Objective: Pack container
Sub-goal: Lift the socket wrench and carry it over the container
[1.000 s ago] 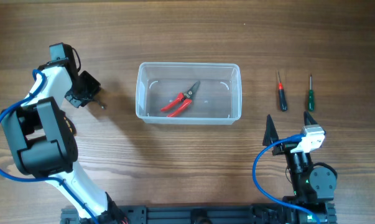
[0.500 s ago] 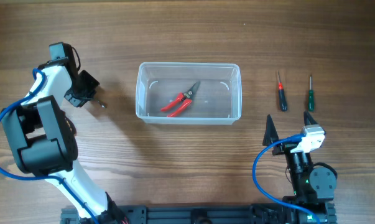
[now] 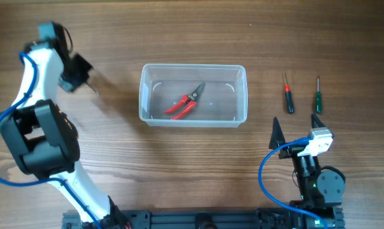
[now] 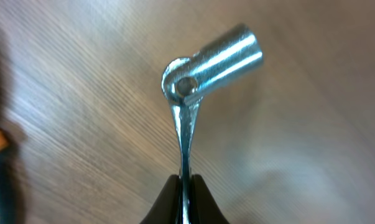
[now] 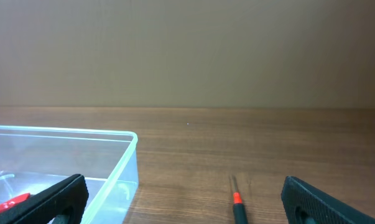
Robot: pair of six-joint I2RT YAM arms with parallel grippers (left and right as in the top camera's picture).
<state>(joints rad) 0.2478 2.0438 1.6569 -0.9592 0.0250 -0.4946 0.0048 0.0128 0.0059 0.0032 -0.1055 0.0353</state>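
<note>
Container (image 3: 193, 66): clear plastic tub with rounded corners, standing upright and open at the middle of the wooden table (image 3: 192, 32), long side running left to right. The right wrist view shows its far right corner and rim at lower left (image 5: 130, 158).

Pliers (image 3: 185, 104): one pair, red handles, lying flat on the container floor, nose pointing toward the far right.

Metal tool (image 4: 212, 62): bright steel, with a thin flat shank and a short hollow cylinder pivoted at its far end. In the overhead view it shows only as a small glint (image 3: 92, 90), well to the left of the container.

Left gripper (image 4: 186, 185): fingers pinched tight on the shank of the metal tool, at the far left of the table.

Red screwdriver (image 3: 288, 95): lies on the table right of the container, apart from it, tip toward the far edge.

Green screwdriver (image 3: 318, 97): lies just right of the red screwdriver, parallel to it, not touching.

Right gripper (image 3: 296, 129): fingers spread wide with nothing between them, near the front right, short of both screwdrivers.
</note>
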